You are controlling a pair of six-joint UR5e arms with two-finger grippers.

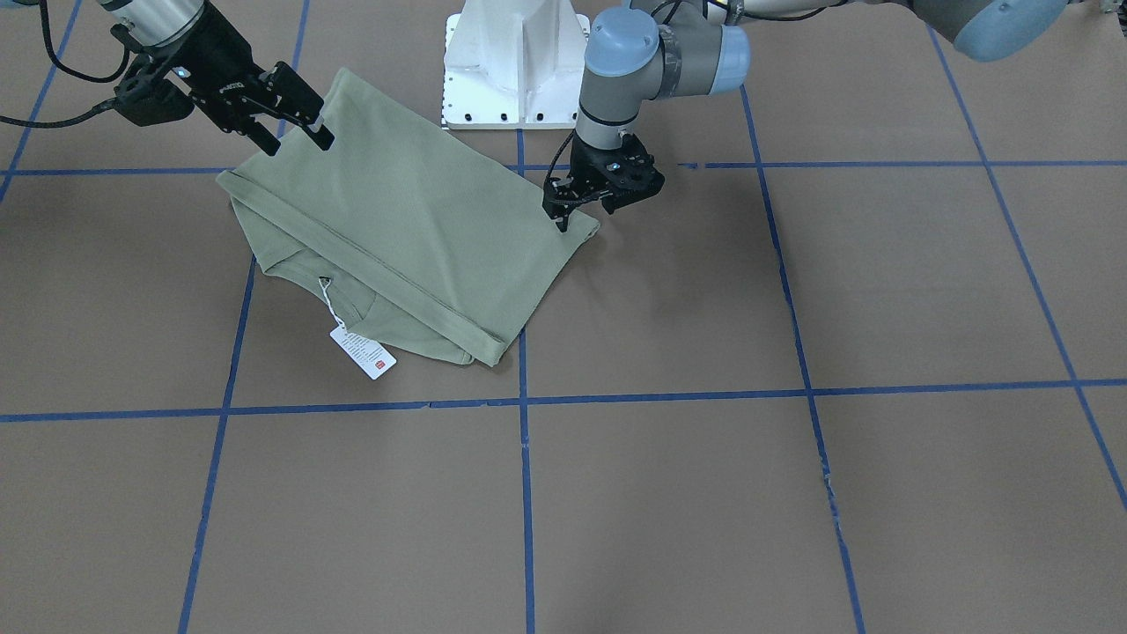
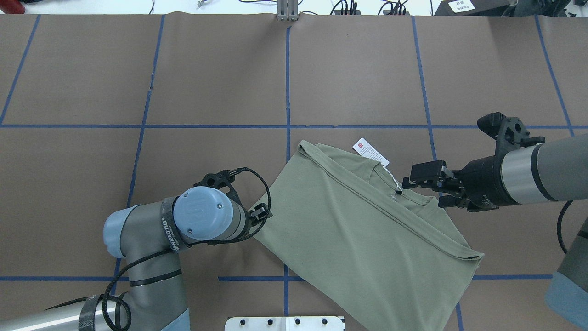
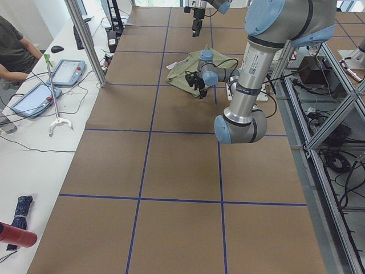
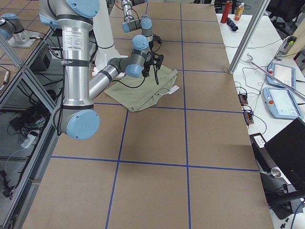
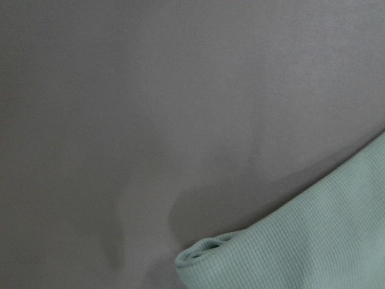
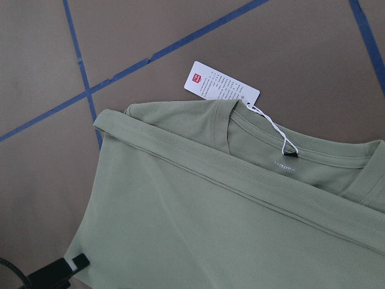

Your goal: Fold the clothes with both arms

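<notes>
Sage-green shirt (image 1: 414, 238) lies folded in half, white hang tag (image 1: 363, 352) poking out.

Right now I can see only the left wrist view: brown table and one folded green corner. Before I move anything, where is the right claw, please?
Observer: The right claw hangs open above the collar side of the shirt and holds nothing.
Operator: Thank you. Is there something loose near that collar which the claw could catch?
Observer: Yes. A white hang tag lies on the bare table just beyond the neckline, tied to the collar by a thin string.
</notes>
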